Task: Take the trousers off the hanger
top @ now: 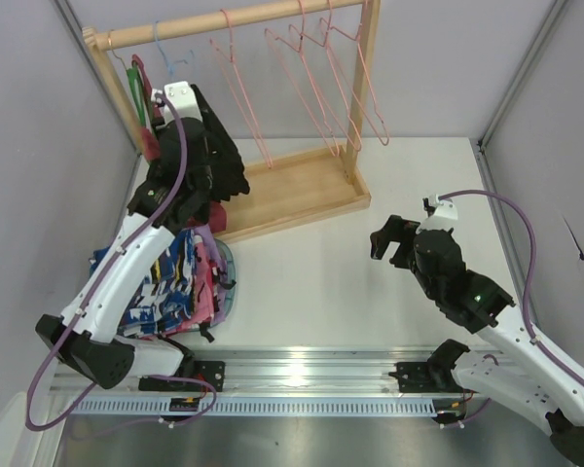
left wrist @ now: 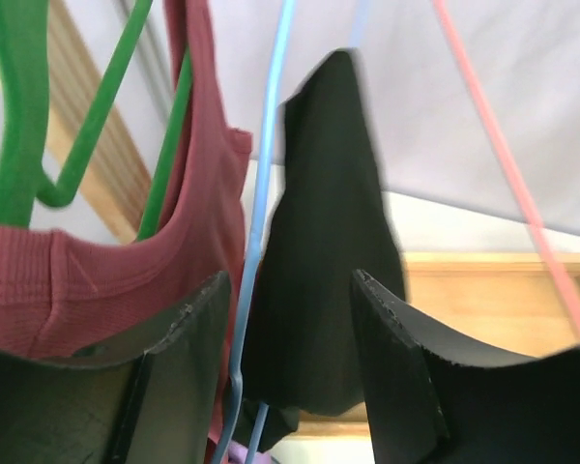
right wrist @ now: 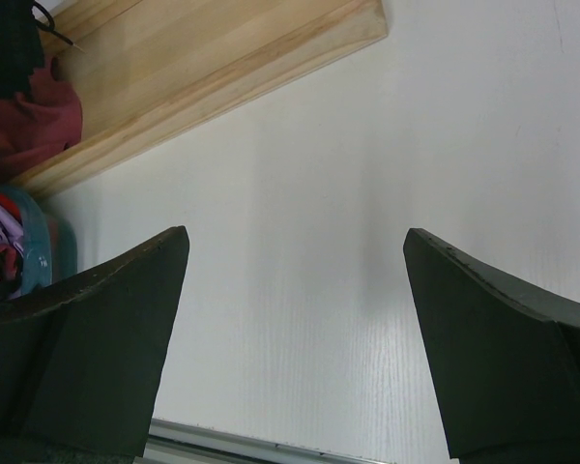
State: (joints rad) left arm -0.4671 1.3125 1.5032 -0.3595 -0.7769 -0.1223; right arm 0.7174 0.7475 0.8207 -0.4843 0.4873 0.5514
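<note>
Left claw (left wrist: 290,280): up at the left end of the rack (top: 292,190), fingers apart, not clamped on anything.

Trousers (left wrist: 319,242): on the hanger (left wrist: 266,145), hanging right in the gap between my fingers. Black cloth, narrow at the top, wider lower down, with its bottom end low in the gap. One light-blue wire of the hanger runs down just beside the finger on the left of the wrist view, between that finger and the cloth's edge. The other finger overlaps the cloth's far edge in that view, and I can't tell if it touches.

Neighbours: dark red garment (left wrist: 77,280) on a green hanger (left wrist: 14,116), right next to the blue wire on the left. A pink hanger (left wrist: 507,184) wire slants past on the right, apart from the cloth. From the overhead view the trousers and my left claw merge into one dark mass, so I can't separate them there.

Right claw (right wrist: 297,232): fully released, nothing between the fingers. It hovers over the bare white surface (right wrist: 367,145), well apart from the rack and from the left arm.

Patterned cloth (top: 170,277): heaped at the near left of the surface, under my left arm.
</note>
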